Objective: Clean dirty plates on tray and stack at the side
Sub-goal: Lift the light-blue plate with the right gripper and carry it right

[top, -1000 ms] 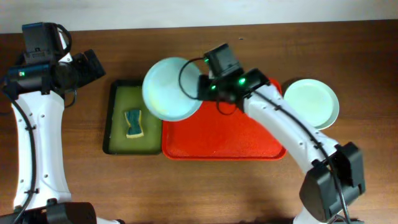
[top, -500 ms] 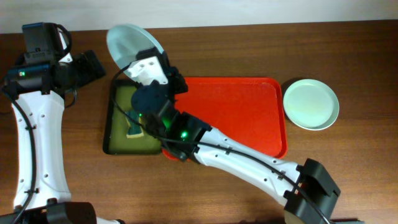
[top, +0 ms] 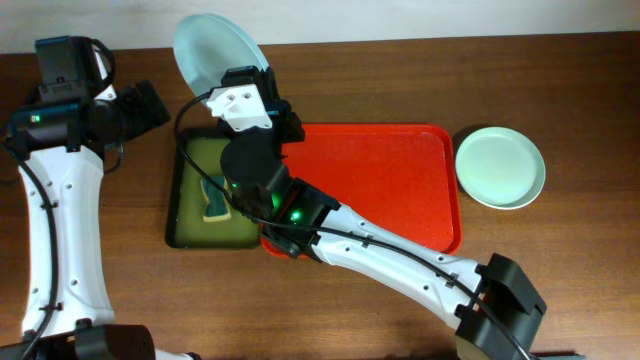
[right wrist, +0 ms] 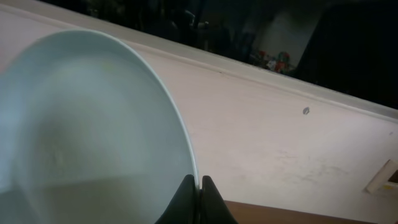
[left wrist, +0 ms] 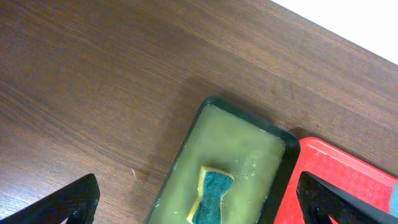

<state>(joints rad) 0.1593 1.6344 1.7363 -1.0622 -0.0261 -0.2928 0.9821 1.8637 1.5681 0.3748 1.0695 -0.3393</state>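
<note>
My right gripper (top: 243,78) is shut on the rim of the pale blue plate (top: 213,52) and holds it tilted in the air beyond the dark green tray. In the right wrist view the fingertips (right wrist: 199,182) pinch the plate's edge (right wrist: 93,124); no smear shows on it. The red tray (top: 400,190) holds no plates. The pale green plate (top: 500,167) lies on the table to the tray's right. No separate white plate shows. My left gripper (top: 150,105) is open and empty at the far left, its jaws (left wrist: 205,205) spread wide over the table.
A dark green tray (top: 185,190) sits left of the red tray, with a yellow-and-green sponge (top: 215,198) in it. Both show in the left wrist view, tray (left wrist: 249,149) and sponge (left wrist: 211,196). My right arm crosses the red tray's front left.
My right arm has swung left, carrying the pale blue plate from the red tray's far left corner to beyond the green tray and tilting it up. The left arm has not moved.
</note>
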